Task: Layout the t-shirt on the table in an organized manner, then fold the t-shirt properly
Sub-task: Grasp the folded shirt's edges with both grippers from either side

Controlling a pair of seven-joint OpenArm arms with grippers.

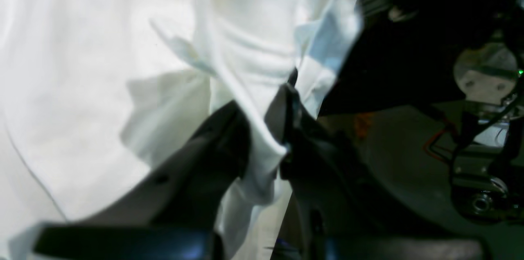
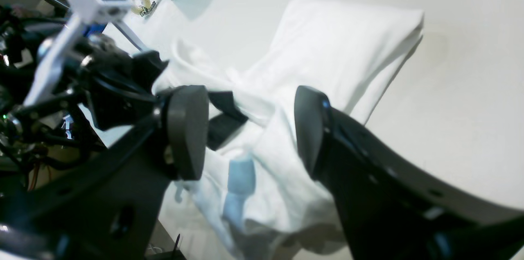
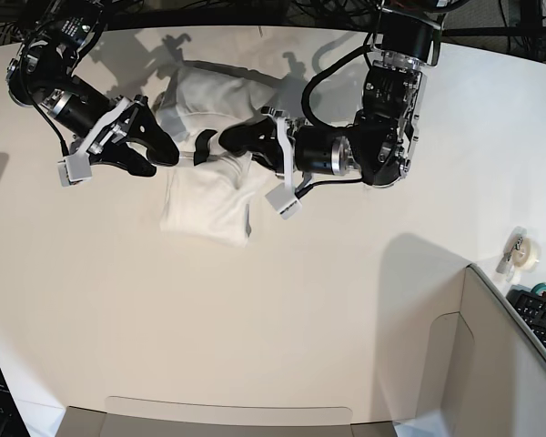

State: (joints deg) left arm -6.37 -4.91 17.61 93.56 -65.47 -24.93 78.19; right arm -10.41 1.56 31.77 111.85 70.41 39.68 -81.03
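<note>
The white t-shirt (image 3: pixel 207 208) is bunched and held partly up off the table (image 3: pixel 300 300), partly folded over itself, with one flat part toward the near side. In the left wrist view my left gripper (image 1: pixel 264 110) is shut on a ridge of the t-shirt (image 1: pixel 245 47). It shows as dark fingers (image 2: pixel 223 114) in the right wrist view and at the shirt's middle (image 3: pixel 211 146) in the base view. My right gripper (image 2: pixel 249 129) is open just above the rumpled t-shirt (image 2: pixel 344 47), fingers wide apart and holding nothing. It is by the shirt's left edge (image 3: pixel 164 153).
A grey box-like panel (image 3: pixel 491 364) stands at the near right with a keyboard (image 3: pixel 541 319) behind it. A tape roll (image 3: pixel 520 248) sits at the table's right edge. Bare white tabletop (image 2: pixel 470 88) surrounds the shirt.
</note>
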